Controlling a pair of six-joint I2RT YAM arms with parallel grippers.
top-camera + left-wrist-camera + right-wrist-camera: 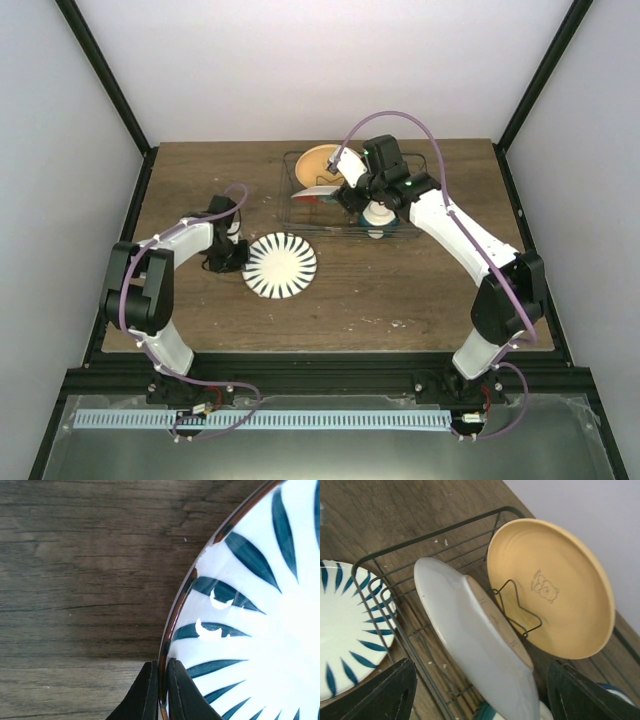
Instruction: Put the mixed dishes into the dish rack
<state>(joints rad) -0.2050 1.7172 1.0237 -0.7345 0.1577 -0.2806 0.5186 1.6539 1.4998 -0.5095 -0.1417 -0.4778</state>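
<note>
Clamped on the rim of the striped plate (260,630), the left pincer (160,690) holds it flat on the worktop (75,555) beside the dish rack (420,535). Inside the rack lean the orange-yellow plate (560,580) and a pale-backed plate (465,620); the right pincer (481,664) gapes empty above them. Only the striped plate visibly awaits loading.

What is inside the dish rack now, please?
Two plates lean upright in the dish rack: an orange-yellow plate and a second plate showing its pale underside. From above, the right arm covers the rack's right side.
</note>
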